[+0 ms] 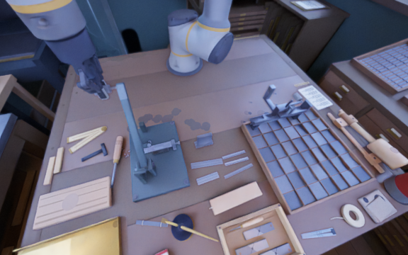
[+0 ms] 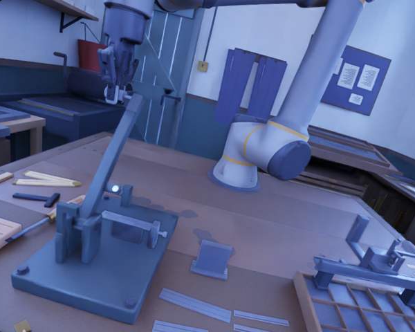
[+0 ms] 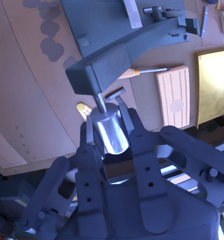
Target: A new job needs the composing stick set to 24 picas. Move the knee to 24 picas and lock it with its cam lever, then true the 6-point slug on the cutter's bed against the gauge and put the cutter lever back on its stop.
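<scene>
The slug cutter point(image 1: 159, 161) point(image 2: 93, 257) stands on its grey base plate at the left middle of the table, and its long lever point(image 1: 130, 120) point(image 2: 109, 157) point(image 3: 124, 53) is raised steeply, leaning toward the far left. My gripper point(image 1: 99, 90) point(image 2: 116, 95) point(image 3: 109, 129) is high at the lever's upper end, its two fingers closed either side of the lever's steel handle knob point(image 3: 110, 131). The slug point(image 1: 158, 146) lies across the bed by the gauge. The composing stick point(image 1: 280, 109) point(image 2: 376, 264) rests on the far edge of the type case, its cam lever upright.
The type case point(image 1: 305, 156) fills the right of the table. Loose slugs point(image 1: 221, 164) and a small metal block point(image 1: 204, 140) point(image 2: 211, 264) lie right of the cutter. A chisel point(image 1: 116, 156), a small hammer point(image 1: 95, 152), a folding rule point(image 1: 85, 136) and a wooden board point(image 1: 73, 202) lie left.
</scene>
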Robot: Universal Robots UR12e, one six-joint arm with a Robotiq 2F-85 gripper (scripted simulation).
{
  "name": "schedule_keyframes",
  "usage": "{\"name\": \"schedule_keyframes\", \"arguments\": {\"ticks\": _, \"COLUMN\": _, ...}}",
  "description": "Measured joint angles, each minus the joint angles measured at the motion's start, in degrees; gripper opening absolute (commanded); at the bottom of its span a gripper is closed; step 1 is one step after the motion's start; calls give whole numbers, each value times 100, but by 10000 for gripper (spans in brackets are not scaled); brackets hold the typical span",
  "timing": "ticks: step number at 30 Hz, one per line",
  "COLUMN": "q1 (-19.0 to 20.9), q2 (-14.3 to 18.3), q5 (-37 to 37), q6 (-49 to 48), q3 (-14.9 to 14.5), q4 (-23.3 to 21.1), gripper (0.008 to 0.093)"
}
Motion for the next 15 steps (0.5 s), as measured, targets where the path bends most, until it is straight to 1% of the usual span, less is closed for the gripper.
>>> {"name": "schedule_keyframes", "arguments": {"ticks": 15, "q1": 204, "q2": 133, "q5": 1, "q6": 203, "q3": -303, "q4": 169, "gripper": 80}}
